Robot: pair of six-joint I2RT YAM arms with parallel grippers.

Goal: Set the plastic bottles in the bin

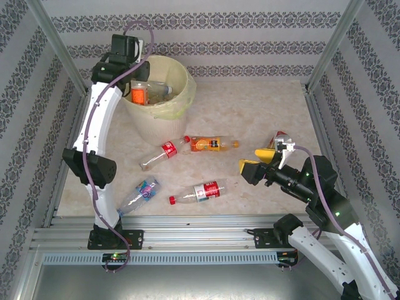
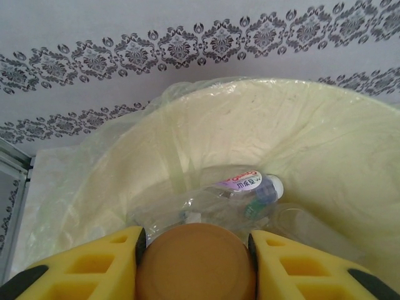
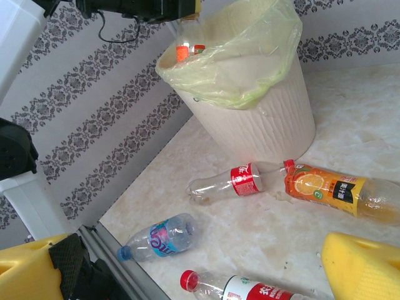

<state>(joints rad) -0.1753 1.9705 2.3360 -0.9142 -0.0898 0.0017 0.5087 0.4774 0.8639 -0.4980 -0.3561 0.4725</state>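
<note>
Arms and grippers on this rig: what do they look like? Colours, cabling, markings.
The left arm and right arm both have white shells with black joint housings, and a mauve cable loops along the outside of each. The left gripper and right gripper carry chunky yellow fingers with recessed pockets. No readable markings.

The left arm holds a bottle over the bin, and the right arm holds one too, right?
No. The left gripper does hold a bottle over the bin, but the right gripper is open and empty, as the right wrist view shows.

Four bottles [image 3: 234,181] (lying) near bin [image 3: 262,131]
</note>
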